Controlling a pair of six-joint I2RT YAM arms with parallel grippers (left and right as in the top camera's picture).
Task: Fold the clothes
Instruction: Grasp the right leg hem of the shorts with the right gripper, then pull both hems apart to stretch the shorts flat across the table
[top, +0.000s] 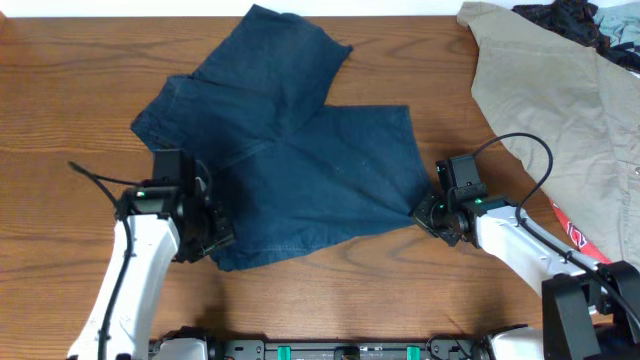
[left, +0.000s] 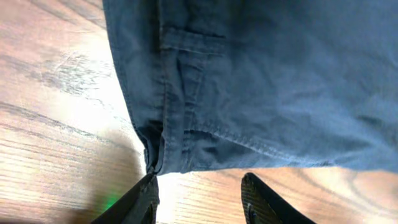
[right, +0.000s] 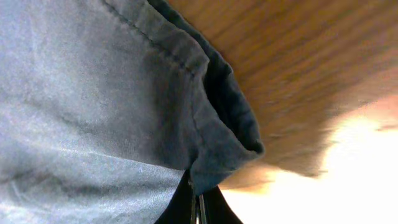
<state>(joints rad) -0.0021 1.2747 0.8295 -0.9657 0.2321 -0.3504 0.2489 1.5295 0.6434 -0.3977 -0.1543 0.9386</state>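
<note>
two arms at the wooden table (top: 60, 90), one on each side of the navy shorts (top: 300, 170). overhead: shorts lie spread at the table's centre, one leg reaching up toward the far edge, the other toward the right, waistband side toward the left. left gripper (top: 205, 232) sits at the lower-left corner of the shorts; right gripper (top: 432, 213) sits at the right-hand corner, where the cloth is drawn to a point. overhead does not resolve either jaw gap. left wrist view settles the left: its two dark fingers (left: 138, 200) stand apart with bare wood between them, the seamed corner of the shorts just above the left finger, nothing clamped. this view also shows a stitched belt loop or pocket seam, not readable from above. right wrist view settles the right: jaws pressed together on a folded hem edge of the shorts, fabric bunched where it enters the fingers, wood blurred behind. only the overhead shows the khaki garment (top: 540, 90) at the top-right corner, well apart from the shorts, and a red-orange cloth (top: 575, 232) near the right arm.
</note>
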